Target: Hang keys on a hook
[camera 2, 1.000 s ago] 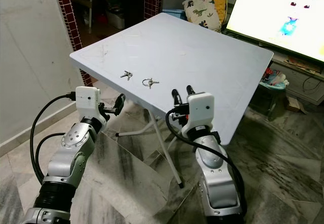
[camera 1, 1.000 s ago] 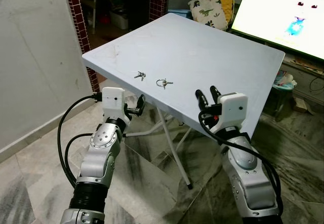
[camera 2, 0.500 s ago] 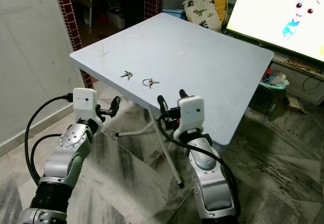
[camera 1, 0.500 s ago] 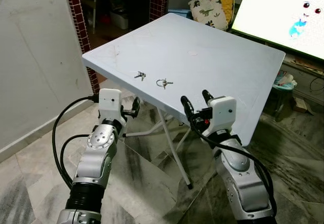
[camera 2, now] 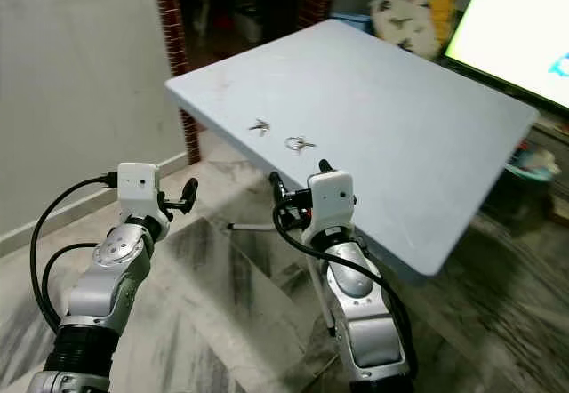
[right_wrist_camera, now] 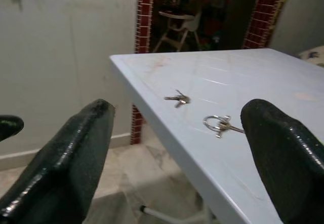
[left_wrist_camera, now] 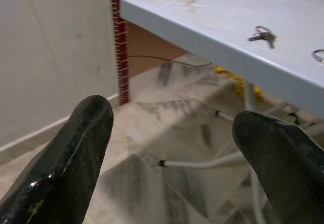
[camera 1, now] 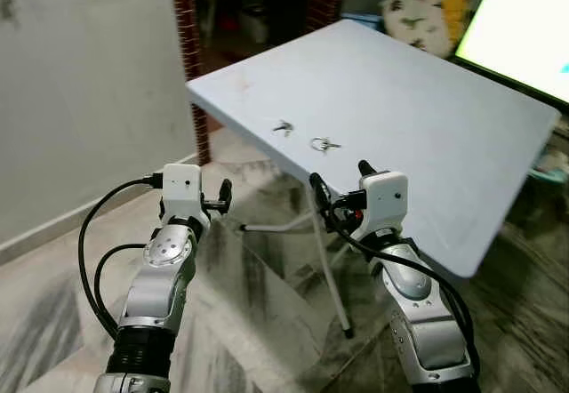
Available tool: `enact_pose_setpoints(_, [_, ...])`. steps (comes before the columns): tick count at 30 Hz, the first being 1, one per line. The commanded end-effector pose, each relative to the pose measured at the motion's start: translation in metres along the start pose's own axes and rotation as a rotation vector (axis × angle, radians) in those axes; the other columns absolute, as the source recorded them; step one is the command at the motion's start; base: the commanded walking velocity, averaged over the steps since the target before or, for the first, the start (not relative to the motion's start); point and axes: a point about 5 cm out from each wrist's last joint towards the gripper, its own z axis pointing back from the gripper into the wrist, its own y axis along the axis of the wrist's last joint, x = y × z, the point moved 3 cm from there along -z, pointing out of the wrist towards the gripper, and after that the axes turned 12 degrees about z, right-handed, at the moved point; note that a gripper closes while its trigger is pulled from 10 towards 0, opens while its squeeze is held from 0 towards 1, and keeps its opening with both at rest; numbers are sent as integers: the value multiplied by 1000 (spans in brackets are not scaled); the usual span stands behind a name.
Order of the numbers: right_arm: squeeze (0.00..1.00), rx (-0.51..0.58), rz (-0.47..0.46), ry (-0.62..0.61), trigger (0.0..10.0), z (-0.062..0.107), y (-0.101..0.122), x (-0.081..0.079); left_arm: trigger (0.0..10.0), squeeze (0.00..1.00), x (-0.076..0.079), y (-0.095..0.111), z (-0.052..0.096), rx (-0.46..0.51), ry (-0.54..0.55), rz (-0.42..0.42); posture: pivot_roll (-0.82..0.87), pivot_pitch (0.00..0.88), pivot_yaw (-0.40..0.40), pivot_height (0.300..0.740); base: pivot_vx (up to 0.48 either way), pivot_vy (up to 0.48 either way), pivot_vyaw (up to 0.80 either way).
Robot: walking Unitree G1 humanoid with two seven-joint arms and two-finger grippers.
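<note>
Left gripper (camera 1: 222, 195): ours, spread wide and empty, has dropped a little but is still above table (camera 1: 418, 135) height.
Keys (camera 1: 284, 128): near the edge, untouched; a ring (camera 1: 324, 144) just beside.
Right gripper (camera 1: 340, 180): spread wide and empty, pulled back short of the edge.
Meaning: our view has swung, nothing picked yet.

Two small metal key sets are seen lying flat on the pale worktop (camera 1: 418, 108), near its front edge. The keys (camera 1: 284, 127) lie closer to the corner; the key ring (camera 1: 324, 144), with one key attached, lies just beside them.
</note>
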Motion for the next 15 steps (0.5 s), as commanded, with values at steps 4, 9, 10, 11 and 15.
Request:
enact_pose_setpoints(4, [0, -22, -4, -84, 10000, 1, -4, 18, 10000, 0, 9, 8, -2, 15, -39, -10, 40, 0, -75, 740, 0, 0, 0])
enact_pose_setpoints(9, [0, -44, -9, -150, 10000, 2, -7, 28, 10000, 0, 17, 13, -5, 19, -95, -19, 42, 0, -74, 740, 0, 0, 0])
enact_pose_setpoints(10, [0, -50, -14, -155, 10000, 2, -9, 29, 10000, 0, 18, 13, -5, 16, -97, -17, 42, 0, -74, 740, 0, 0, 0])
enact_pose_setpoints(11, [0, -54, -16, -157, 10000, 2, -10, 29, 10000, 0, 18, 13, -5, 14, -100, -14, 42, 0, -74, 740, 0, 0, 0])
enact_pose_setpoints(15, [0, -63, -18, -154, 10000, 3, -12, 29, 10000, 0, 19, 13, -5, 9, -106, -11, 43, 0, -72, 740, 0, 0, 0])
